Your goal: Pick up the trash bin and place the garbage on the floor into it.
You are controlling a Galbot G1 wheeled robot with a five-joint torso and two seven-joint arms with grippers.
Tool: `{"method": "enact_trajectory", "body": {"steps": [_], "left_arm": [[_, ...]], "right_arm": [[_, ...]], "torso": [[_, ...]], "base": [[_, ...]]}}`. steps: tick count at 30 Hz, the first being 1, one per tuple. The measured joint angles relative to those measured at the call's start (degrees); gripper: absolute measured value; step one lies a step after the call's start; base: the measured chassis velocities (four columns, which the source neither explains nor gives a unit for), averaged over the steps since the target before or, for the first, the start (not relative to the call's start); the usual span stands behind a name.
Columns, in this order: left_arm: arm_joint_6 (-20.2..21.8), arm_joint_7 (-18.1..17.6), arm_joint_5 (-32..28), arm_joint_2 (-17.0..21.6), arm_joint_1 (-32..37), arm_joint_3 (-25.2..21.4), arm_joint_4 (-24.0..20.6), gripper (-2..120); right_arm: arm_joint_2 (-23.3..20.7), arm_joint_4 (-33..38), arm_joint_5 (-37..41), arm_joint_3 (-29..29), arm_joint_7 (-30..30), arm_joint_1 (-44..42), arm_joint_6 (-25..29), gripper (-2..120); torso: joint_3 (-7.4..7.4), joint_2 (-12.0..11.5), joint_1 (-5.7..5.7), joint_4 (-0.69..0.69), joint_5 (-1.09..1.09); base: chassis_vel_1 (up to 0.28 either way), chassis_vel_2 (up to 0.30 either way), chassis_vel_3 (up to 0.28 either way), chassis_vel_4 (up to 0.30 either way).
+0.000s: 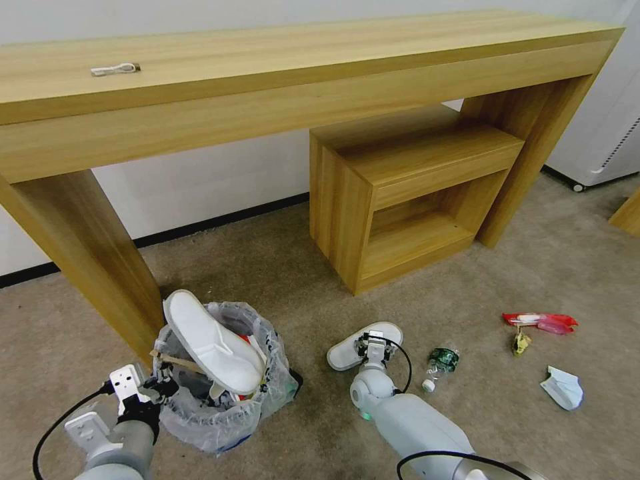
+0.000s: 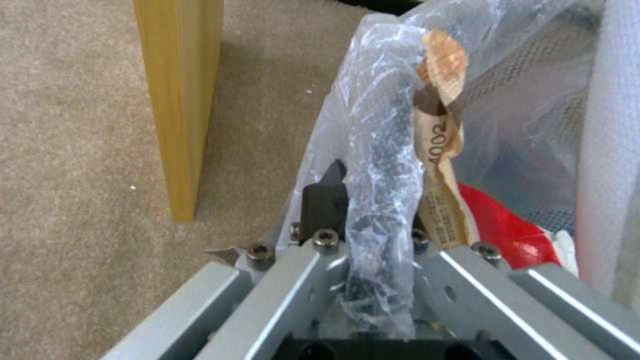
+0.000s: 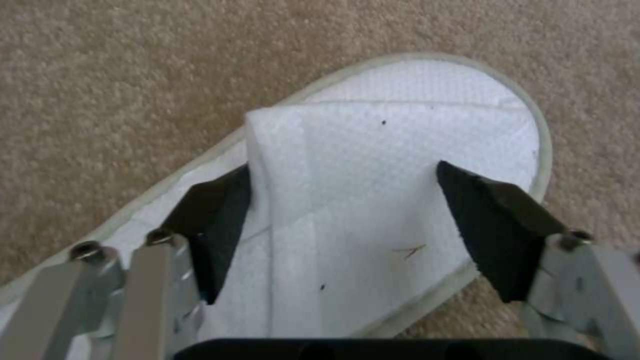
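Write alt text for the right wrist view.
The right pincer is open over a white slipper, one black fingertip on each side of its folded strap. The slipper lies on beige carpet.

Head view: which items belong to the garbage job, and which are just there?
Job:
left gripper shut on trash bin rim
right gripper open over slipper
bottle
red wrapper
face mask
slipper in bin

Not job:
wooden desk
cable
shelf unit
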Motion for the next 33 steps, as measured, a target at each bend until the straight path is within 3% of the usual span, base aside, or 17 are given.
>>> {"method": "enact_trajectory", "body": {"steps": [5,19,28,33], "left_arm": [[-0.12,0.02,0.16,-0.09,-0.36,0.23,0.55,1],[-0.34,0.06,0.06,0.49,-0.55,0.28,0.87,1],[-0.35,0.04,-0.02,1.04,-0.73,0.15,0.91,1],[-0.35,0.02,0.14,0.86,-0.91,0.14,1.53,1]], "right_arm": [[-0.38,0.66,-0.48,0.34,0.42,-0.9,0.0,62],[-1.39,1.7,-2.97,2.27,0.42,-3.84,0.53,6],[-4.35,6.18,-3.51,3.4,-0.65,-7.32,1.1,0],[-10.24,15.27,-3.44,4.46,-2.16,-11.04,2.18,0]], "torso": [[0.0,0.0,0.0,-0.01,0.0],[0.0,0.0,0.0,0.0,0.0],[0.0,0.0,0.0,-0.01,0.01],[0.0,0.0,0.0,0.0,0.01]], "base": [[0.0,0.0,0.0,0.0],[0.0,0.0,0.0,0.0],[0.0,0.0,0.0,0.0],[0.0,0.0,0.0,0.0]]}}
